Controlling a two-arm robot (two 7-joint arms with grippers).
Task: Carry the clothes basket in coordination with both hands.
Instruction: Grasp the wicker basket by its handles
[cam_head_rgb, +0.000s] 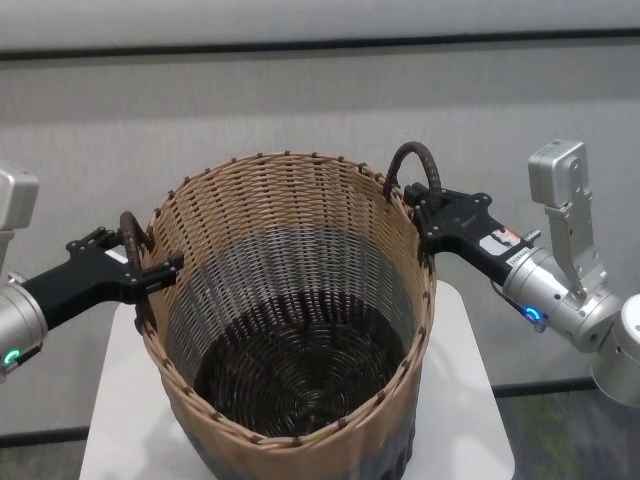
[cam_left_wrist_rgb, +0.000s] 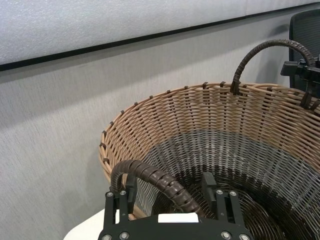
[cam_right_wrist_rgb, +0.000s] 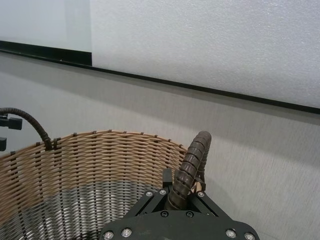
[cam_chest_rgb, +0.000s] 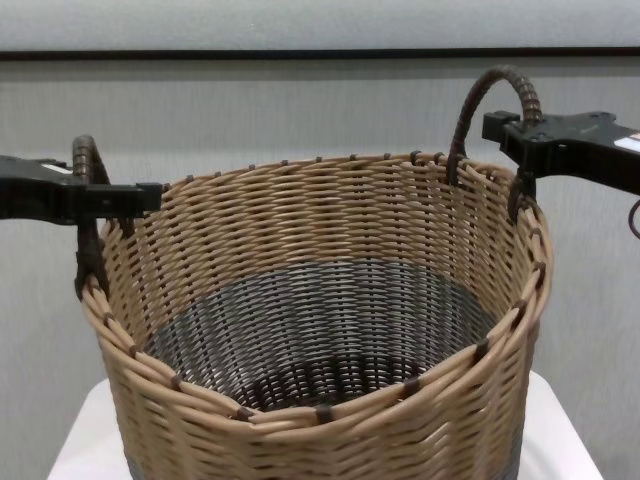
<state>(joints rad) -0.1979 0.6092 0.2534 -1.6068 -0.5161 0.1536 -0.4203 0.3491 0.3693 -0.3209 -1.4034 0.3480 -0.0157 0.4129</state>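
While right claw (cam_head_rgb: 432, 207) pinches one handle (cam_head_rgb: 415, 163), left claw (cam_head_rgb: 150, 272) seemingly straddles another on tan-grey wicker basket (cam_head_rgb: 290, 300).

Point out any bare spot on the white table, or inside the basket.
Basket interior is empty. Table: narrow bare strips either side of the basket. Crowded at both handles: left gripper straddles one, right gripper clamps the other.

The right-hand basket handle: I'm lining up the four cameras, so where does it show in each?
Head view: handle, upper right, at the right gripper.
Left wrist view: top right.
Right wrist view: lower centre, pinched.
Chest view: top right.
Shared landmark: the clothes basket rim.
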